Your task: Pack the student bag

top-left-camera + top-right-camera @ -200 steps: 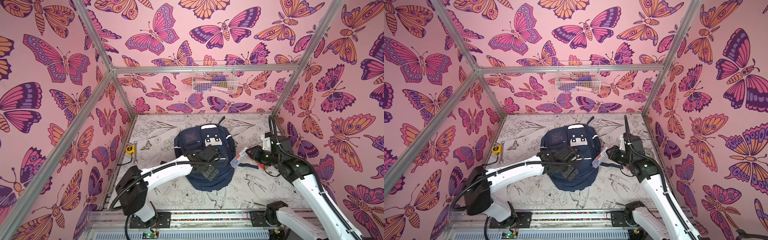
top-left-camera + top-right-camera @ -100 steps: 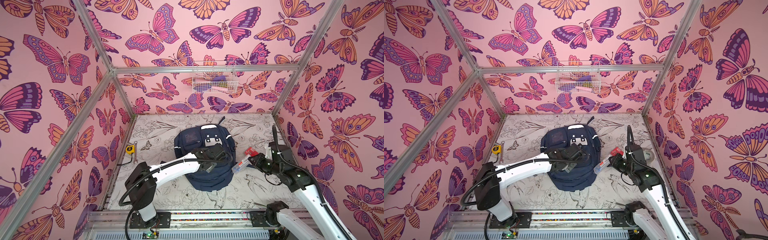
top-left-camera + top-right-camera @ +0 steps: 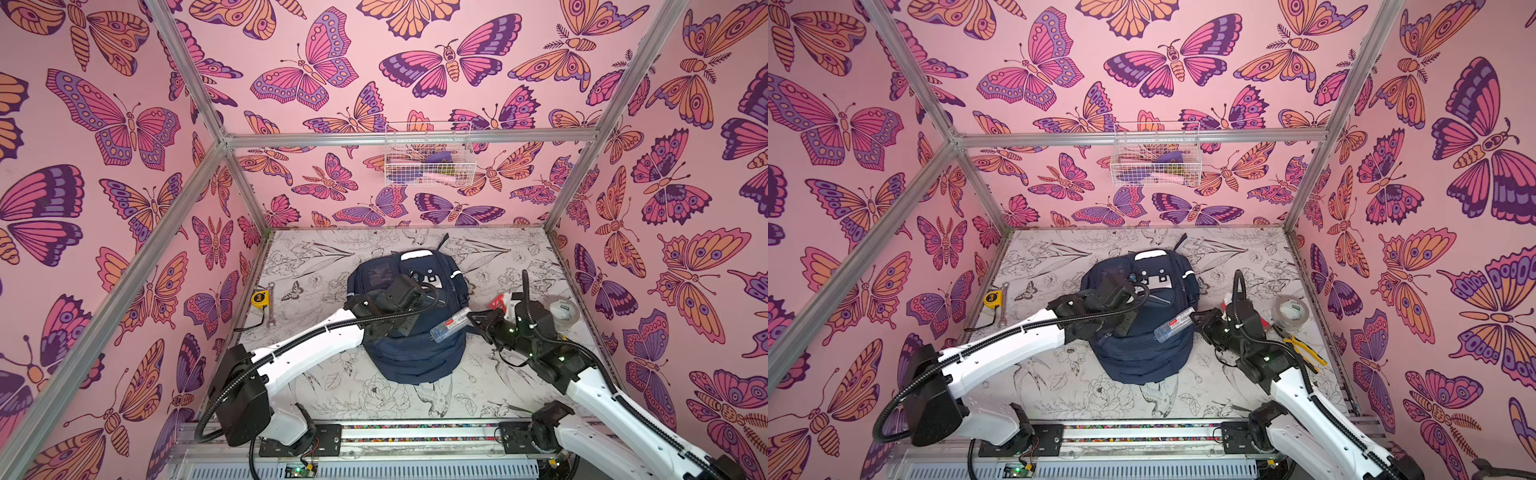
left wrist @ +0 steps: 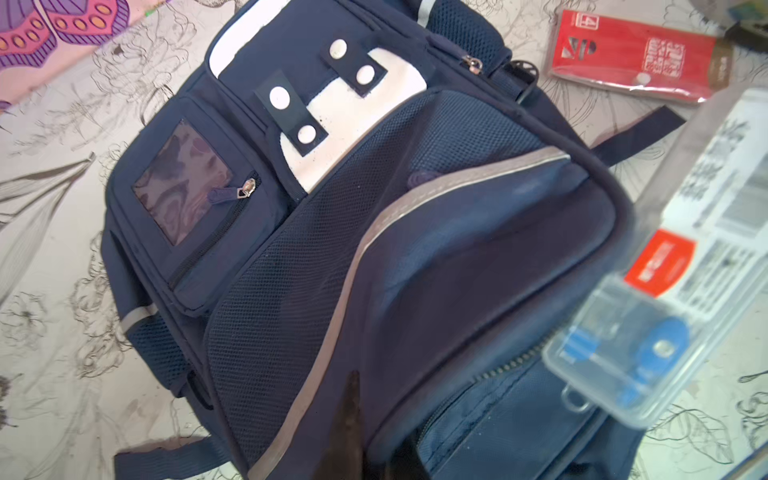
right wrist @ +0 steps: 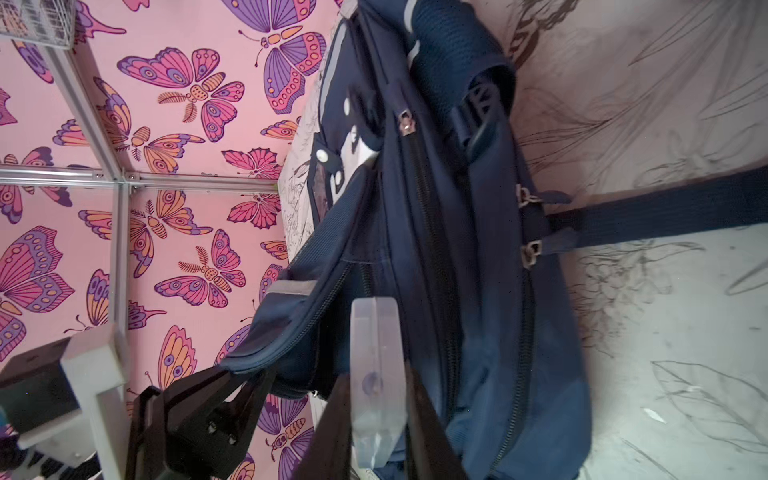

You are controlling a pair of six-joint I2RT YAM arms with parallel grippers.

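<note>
In the middle of the flower-print table [image 3: 332,386], the student bag [image 3: 411,361] lay flat, front pockets up, with the white-patch end toward the back wall. Both top views showed that.
— benchrat

ok and the grippers? couldn't make much out myself
— mira_k

The left gripper [image 5: 239,380] was squeezed tight on a fold of the bag's front pocket fabric, and the right wrist view showed that pretty clearly. The right gripper [image 5: 376,372] was clamped on one end of a clear plastic case [image 3: 451,325], which stuck out over the bag's near part on the right arm's side, right above a zipper line. Whether the case actually touched the fabric, honestly couldn't tell.
— benchrat

anything else lying around?
— mira_k

A red packet [image 4: 636,54] was on the table beside the bag, on the right arm's side. A tape roll [image 3: 563,313] sat further out, and yellow-handled pliers [image 3: 1304,353] were near that wall. On the left arm's side, a yellow tape measure [image 3: 260,298] and a wrench [image 3: 271,311] lay next to each other. A wire basket [image 3: 428,164] hung on the back wall, but its contents were too small to make out.
— benchrat
</note>
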